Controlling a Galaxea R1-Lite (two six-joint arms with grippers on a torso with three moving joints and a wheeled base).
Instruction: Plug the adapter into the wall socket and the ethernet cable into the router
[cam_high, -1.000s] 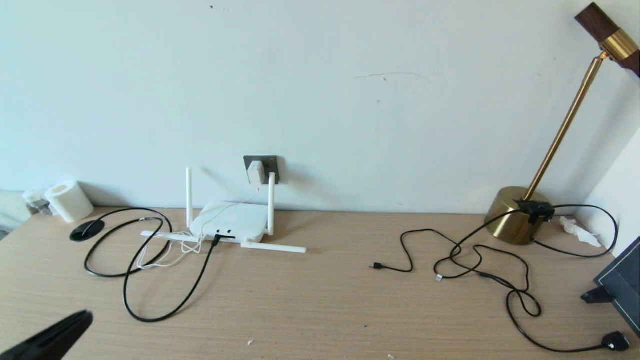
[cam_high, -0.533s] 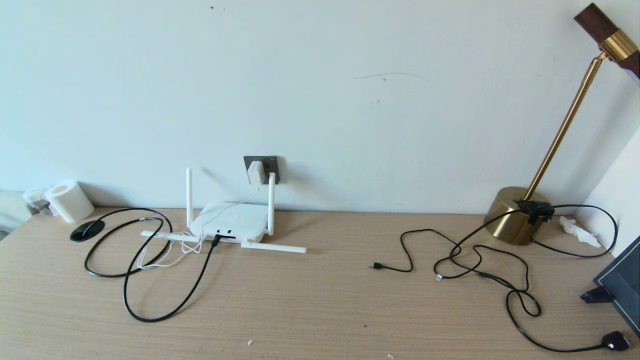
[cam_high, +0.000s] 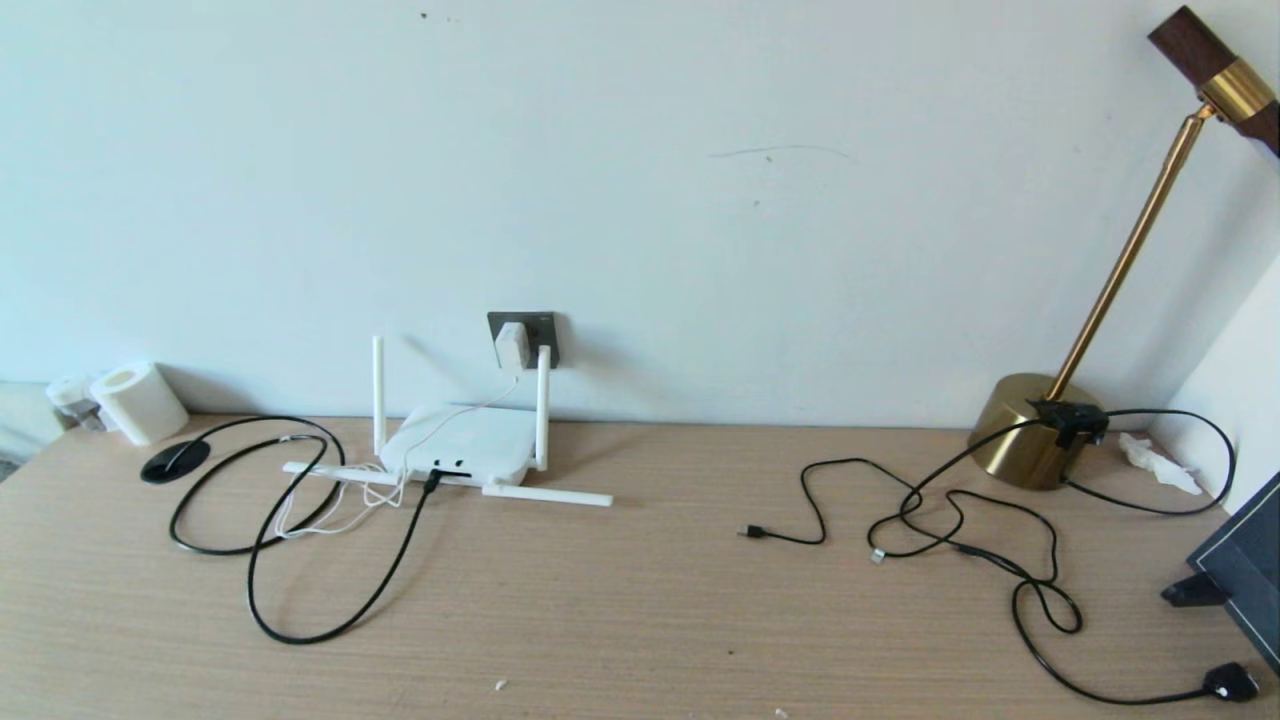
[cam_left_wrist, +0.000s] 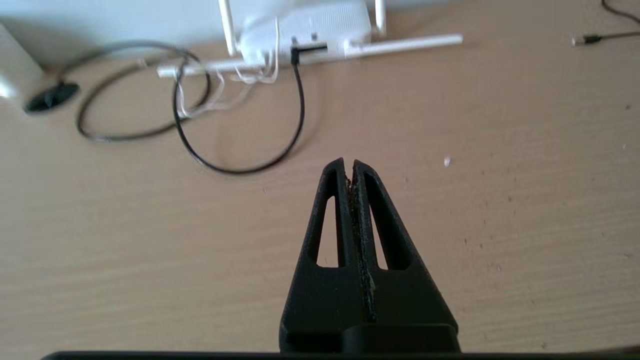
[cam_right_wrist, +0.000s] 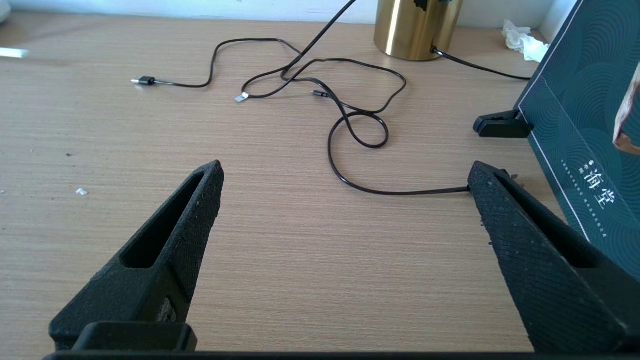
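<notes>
Both connections look made already: the adapter (cam_high: 511, 344) sits on the wall socket (cam_high: 545, 327) above the worktop's far edge, and the ethernet cable (cam_high: 330, 570) runs lengthwise from its loop on the worktop up into the router (cam_high: 460, 445) front edge. The left hand (cam_left_wrist: 349, 165), fingers pressed together and holding nothing, hangs over bare worktop nearer the front edge, the router straight ahead of it. The right hand (cam_right_wrist: 345, 175), fingers wide apart, hovers toward the right end, well away.
</notes>
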